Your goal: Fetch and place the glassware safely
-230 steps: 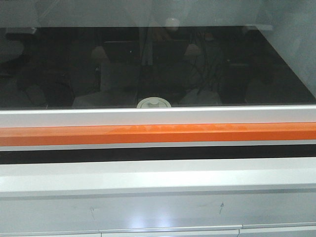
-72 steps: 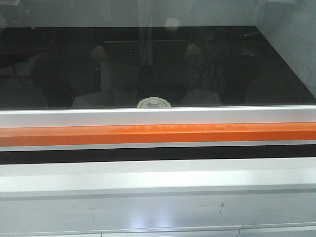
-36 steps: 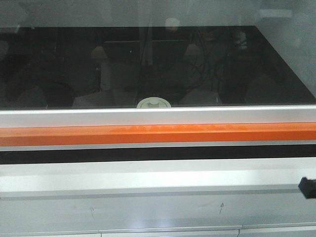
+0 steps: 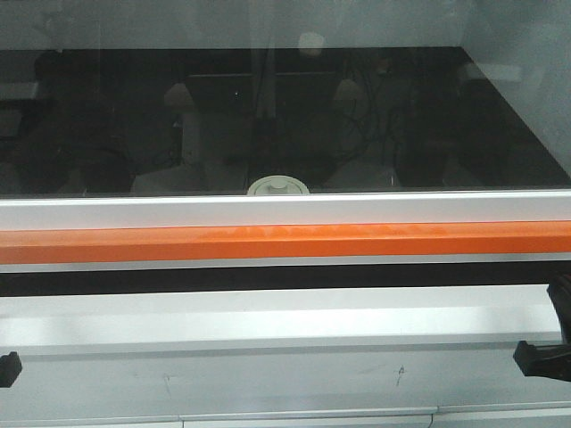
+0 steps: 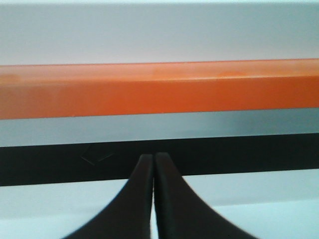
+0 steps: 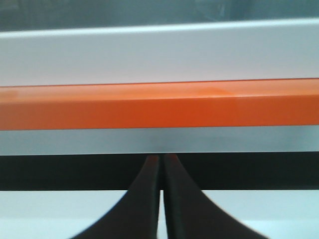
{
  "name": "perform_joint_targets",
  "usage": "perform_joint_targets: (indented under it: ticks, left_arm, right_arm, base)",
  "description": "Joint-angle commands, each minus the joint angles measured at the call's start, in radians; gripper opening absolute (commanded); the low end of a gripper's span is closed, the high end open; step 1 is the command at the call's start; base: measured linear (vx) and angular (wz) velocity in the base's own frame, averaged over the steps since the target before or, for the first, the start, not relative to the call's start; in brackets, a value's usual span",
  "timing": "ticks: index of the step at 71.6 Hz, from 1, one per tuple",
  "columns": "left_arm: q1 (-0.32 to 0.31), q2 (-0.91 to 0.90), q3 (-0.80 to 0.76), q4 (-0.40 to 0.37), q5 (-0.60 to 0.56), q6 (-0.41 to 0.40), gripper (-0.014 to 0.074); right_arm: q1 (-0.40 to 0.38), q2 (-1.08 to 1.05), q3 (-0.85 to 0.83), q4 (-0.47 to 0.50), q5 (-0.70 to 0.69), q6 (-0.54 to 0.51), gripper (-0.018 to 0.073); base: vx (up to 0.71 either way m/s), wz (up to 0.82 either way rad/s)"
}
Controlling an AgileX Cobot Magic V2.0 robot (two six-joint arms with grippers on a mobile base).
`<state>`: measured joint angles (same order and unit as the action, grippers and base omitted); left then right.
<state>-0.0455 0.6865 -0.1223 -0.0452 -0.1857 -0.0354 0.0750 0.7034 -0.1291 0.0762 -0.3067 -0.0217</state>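
- Front view: the squat glass jar with round cream-white lid [image 4: 277, 186] sits centred just behind the white metal rail [image 4: 285, 210], only its lid showing. The left gripper [image 4: 7, 367] and right gripper [image 4: 542, 357] are cut off at the side edges.
- Left wrist: left gripper [image 5: 153, 157] pressed closed, facing the long orange bar [image 5: 159, 89].
- Right wrist: right gripper [image 6: 161, 158] closed to a hairline slit.

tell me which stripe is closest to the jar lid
The white rail just under the lid; the orange bar sits below it.
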Motion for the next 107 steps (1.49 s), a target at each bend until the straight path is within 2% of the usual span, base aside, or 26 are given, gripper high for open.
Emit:
perform_joint_targets:
  ticks: [1,28,44,66,77,107]
  left_arm:
    - [-0.004,0.034,-0.026,-0.001,-0.088,-0.001,-0.0007]
    - [-0.004,0.143,-0.026,0.003,-0.208,-0.001,-0.0007]
    - [-0.004,0.199,-0.026,0.078,-0.322,-0.001,-0.0007]
    - [-0.004,0.3,-0.025,0.078,-0.472,-0.001,-0.0007]
    - [-0.004,0.348,-0.025,0.077,-0.556,-0.001,-0.0007]
    - [-0.004,0.462,-0.025,0.077,-0.683,-0.011,-0.0007]
  right_arm:
    - [0.002,0.04,-0.024,-0.012,-0.114,0.0,-0.0001]
    - [0.002,0.192,-0.023,-0.036,-0.254,0.022,-0.0001]
    - [0.002,0.26,-0.023,-0.037,-0.34,0.029,-0.0001]
    - [0.002,0.334,-0.022,-0.101,-0.453,0.03,-0.0001]
    - [-0.001,0.349,-0.022,-0.096,-0.487,0.03,-0.0001]
    - [-0.001,0.431,-0.022,-0.076,-0.586,0.03,-0.0001]
  base:
    - [0.0,0.0]
    - [0.0,0.0]
    - [0.0,0.0]
    - [0.0,0.0]
    - [0.0,0.0]
    - [0.0,0.0]
